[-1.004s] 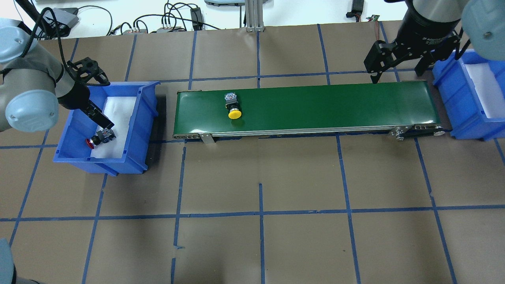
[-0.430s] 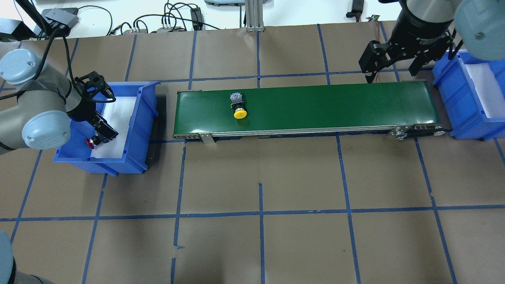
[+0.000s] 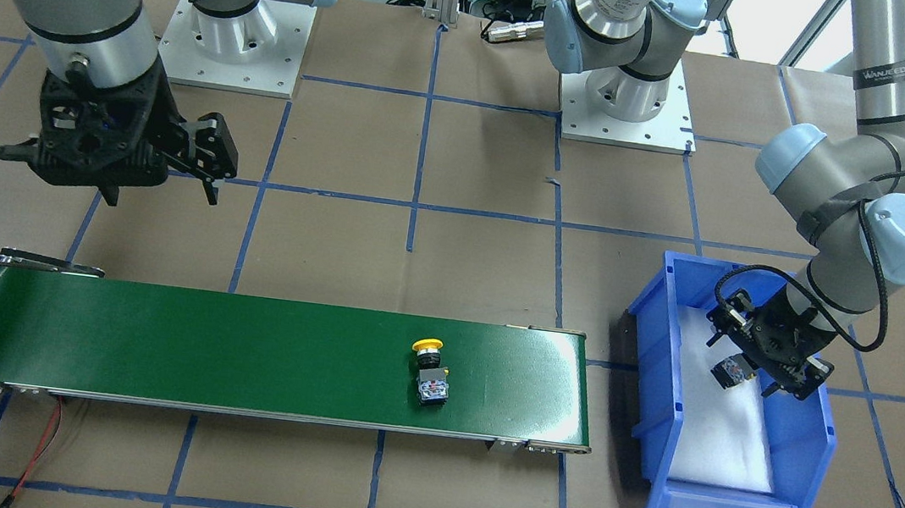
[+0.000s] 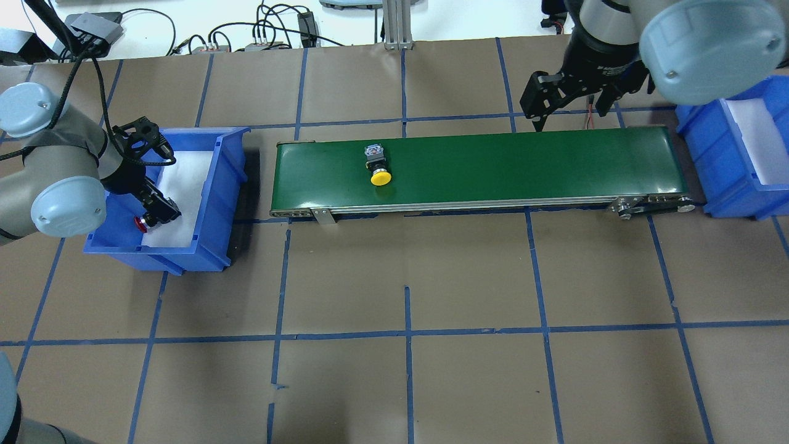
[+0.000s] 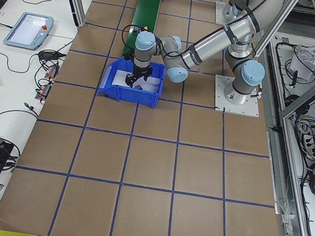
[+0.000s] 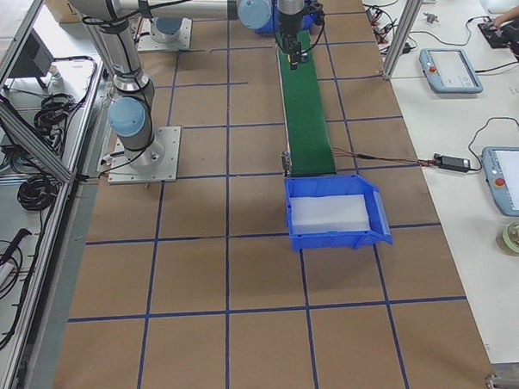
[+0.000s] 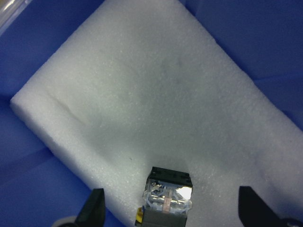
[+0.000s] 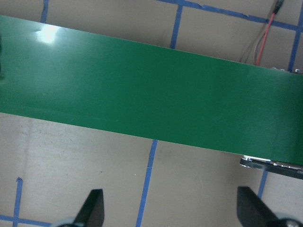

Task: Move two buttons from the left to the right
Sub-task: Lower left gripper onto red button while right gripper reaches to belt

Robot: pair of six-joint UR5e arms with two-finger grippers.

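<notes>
The red button lies on its side on white foam in the left blue bin, red cap toward the bin's front corner. My left gripper is down in that bin and open. In the left wrist view its fingertips stand wide apart on either side of the button's contact block, touching nothing. The yellow button lies on the green conveyor belt, left of its middle. My right gripper hangs open and empty above the belt's right part.
A second blue bin with white foam stands at the belt's right end. Cables and boxes lie along the table's far edge. Brown paper with blue tape lines covers the table. Red wires trail beside the belt's end.
The yellow button has travelled a little to the right along the belt. My right arm has swung left and slightly down. My left gripper has shifted closer over the red button.
</notes>
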